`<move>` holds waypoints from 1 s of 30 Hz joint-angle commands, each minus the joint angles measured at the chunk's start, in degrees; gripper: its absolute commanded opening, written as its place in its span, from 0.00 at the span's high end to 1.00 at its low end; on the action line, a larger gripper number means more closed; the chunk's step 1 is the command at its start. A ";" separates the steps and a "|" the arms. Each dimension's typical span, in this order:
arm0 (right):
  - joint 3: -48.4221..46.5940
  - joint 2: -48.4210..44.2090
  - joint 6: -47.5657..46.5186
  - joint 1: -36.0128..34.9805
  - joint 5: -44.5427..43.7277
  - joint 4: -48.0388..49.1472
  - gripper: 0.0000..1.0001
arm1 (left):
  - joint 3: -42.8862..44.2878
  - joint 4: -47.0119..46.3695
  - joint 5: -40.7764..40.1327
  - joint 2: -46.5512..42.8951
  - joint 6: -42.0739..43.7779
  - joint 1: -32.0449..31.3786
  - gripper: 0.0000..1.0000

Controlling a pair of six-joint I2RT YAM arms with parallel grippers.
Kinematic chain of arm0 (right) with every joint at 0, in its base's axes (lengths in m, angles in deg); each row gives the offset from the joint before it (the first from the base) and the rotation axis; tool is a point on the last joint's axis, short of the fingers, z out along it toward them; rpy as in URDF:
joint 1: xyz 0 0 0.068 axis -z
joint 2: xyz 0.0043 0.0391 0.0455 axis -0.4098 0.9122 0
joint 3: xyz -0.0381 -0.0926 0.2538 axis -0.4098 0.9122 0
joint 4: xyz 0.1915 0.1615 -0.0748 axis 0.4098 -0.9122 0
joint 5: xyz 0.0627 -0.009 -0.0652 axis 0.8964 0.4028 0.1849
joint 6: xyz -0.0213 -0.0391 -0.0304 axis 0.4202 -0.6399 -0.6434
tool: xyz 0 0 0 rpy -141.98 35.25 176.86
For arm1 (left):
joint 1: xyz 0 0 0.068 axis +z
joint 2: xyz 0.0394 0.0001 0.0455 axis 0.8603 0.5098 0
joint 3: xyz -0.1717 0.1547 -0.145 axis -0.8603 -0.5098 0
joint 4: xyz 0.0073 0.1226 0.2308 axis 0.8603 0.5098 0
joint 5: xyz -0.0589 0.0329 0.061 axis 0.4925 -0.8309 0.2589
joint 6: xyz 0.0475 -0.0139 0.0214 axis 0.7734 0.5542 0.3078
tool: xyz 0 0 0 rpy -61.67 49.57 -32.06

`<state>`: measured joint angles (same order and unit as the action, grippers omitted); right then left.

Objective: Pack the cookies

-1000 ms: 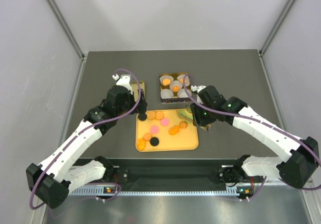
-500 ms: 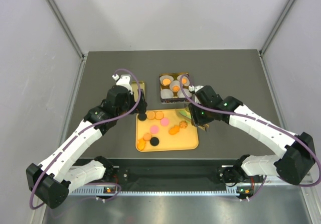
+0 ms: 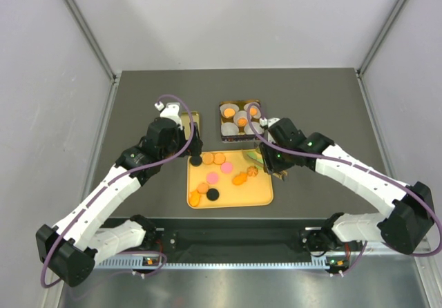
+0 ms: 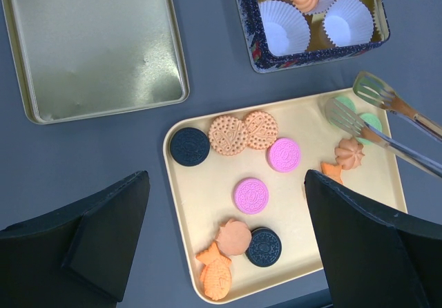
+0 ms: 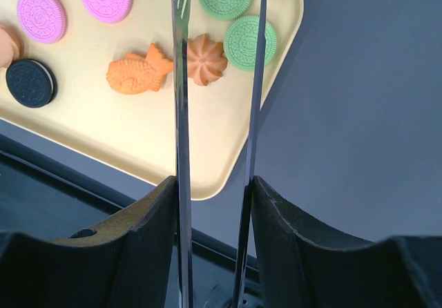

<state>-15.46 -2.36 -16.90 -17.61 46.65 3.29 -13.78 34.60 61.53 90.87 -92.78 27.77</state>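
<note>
The cookies lie scattered on the yellow tray, and a few sit in the tin beyond it. The left gripper hangs spread wide above the tray's far-left corner. The right gripper pinches metal tongs, whose tips are over 2 green ones at far right.

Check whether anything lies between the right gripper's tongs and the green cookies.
Nothing visible does. The tongs in the right gripper hold their tips over the green cookies at the tray corner; the orange swirl cookie lies beside them.
</note>
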 commanded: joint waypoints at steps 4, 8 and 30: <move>0.45 -1.87 0.24 -1.09 -1.32 0.65 0.55 | -0.10 -2.62 -0.22 -0.08 -0.05 0.28 0.01; 0.80 -2.05 0.41 -1.35 -1.06 0.56 0.55 | -0.10 -2.71 -0.04 0.01 -0.05 0.28 0.01; 0.80 -0.64 0.24 -1.79 -1.85 0.74 0.60 | -0.54 -2.80 0.13 -0.61 -0.23 0.28 0.01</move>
<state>-14.00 -2.86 -16.75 -18.81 45.88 2.85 -13.80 34.57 61.55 90.85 -92.82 27.77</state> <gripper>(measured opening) 0.406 0.991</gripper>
